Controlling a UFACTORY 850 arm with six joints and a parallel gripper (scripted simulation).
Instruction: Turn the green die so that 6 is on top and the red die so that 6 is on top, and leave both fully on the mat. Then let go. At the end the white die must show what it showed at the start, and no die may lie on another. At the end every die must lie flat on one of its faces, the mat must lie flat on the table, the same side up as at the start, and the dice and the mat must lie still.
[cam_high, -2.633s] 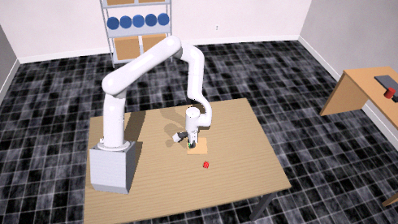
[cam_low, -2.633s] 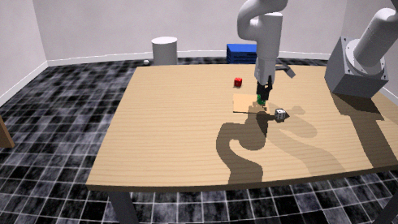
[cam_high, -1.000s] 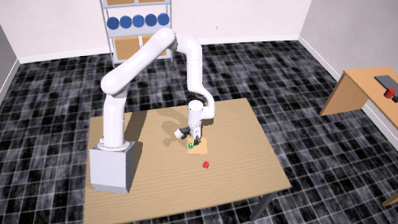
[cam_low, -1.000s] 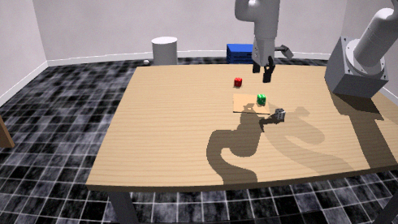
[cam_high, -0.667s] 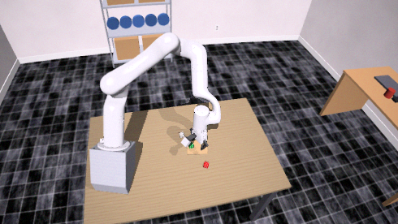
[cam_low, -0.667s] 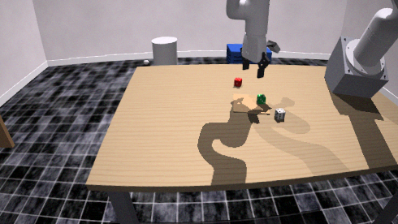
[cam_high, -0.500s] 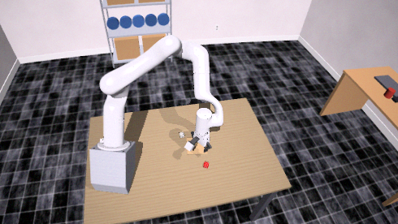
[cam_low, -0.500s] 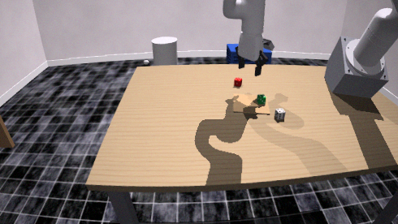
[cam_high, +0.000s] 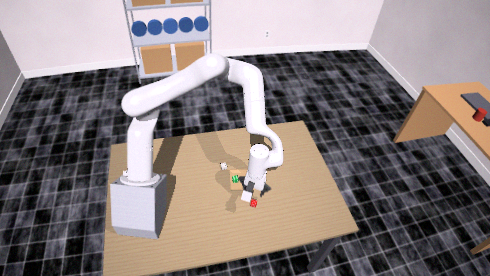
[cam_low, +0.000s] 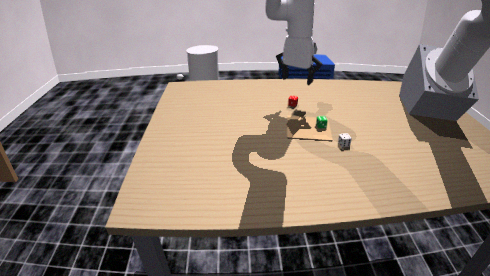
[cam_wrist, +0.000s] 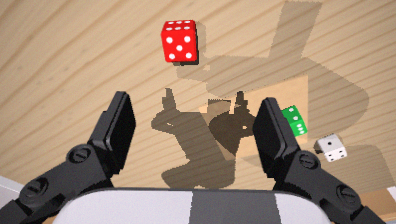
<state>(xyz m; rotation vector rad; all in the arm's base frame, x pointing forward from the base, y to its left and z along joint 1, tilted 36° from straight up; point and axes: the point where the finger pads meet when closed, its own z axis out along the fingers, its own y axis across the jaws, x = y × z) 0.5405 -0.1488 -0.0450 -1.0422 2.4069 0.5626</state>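
Note:
The red die (cam_high: 253, 203) (cam_low: 293, 101) (cam_wrist: 180, 42) is on the table, off the mat. In the wrist view it shows a broad face with 5 and a narrow one with 6; I cannot tell for sure which is on top. The green die (cam_high: 235, 178) (cam_low: 321, 122) (cam_wrist: 294, 120) is on the tan mat (cam_low: 296, 136) (cam_wrist: 300, 90), partly hidden behind a finger in the wrist view; its top number is unclear. The white die (cam_high: 223, 166) (cam_low: 344, 141) (cam_wrist: 332, 147) is on the table beside the mat, showing 1 and 4. My gripper (cam_low: 297, 81) (cam_wrist: 195, 110) is wide open and empty, above the table.
The robot base (cam_high: 137, 207) (cam_low: 438, 82) stands at one end of the wooden table (cam_high: 175, 245) (cam_low: 185, 185). Arm and gripper shadows fall across the mat and table. A shelf rack (cam_high: 172, 37), a white bin (cam_low: 202, 62) and a second desk (cam_high: 425, 115) stand away from the table.

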